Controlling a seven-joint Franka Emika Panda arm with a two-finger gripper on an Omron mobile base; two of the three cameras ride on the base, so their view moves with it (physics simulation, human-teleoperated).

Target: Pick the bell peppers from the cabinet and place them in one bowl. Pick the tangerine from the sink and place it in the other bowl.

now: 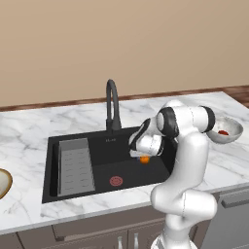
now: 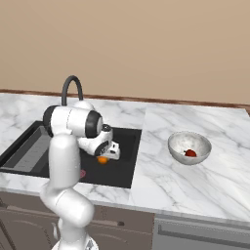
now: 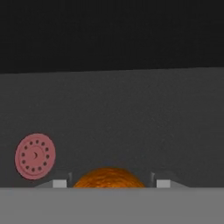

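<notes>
The tangerine (image 1: 144, 159) (image 2: 102, 159) (image 3: 108, 178) is a small orange ball just under my hand, over the right part of the black sink (image 1: 127, 171) (image 2: 124, 141). My gripper (image 3: 108, 183) (image 1: 144, 156) is shut on it, with one dark fingertip (image 3: 60, 183) on each side of it. A red bell pepper (image 1: 223, 132) (image 2: 191, 153) lies inside the white-grey speckled bowl (image 1: 235, 127) (image 2: 174, 143) on the counter to the right of the sink. The tan bowl (image 1: 3, 183) peeks in at the far left edge. The cabinet is below the counter.
The pinkish-red drain (image 1: 115, 181) (image 3: 35, 156) lies on the sink floor to the left of the tangerine. A grey ribbed rack (image 1: 75, 165) fills the sink's left side. A black gooseneck tap (image 1: 112, 104) (image 2: 72, 88) rises behind the basin. White marble counter surrounds it.
</notes>
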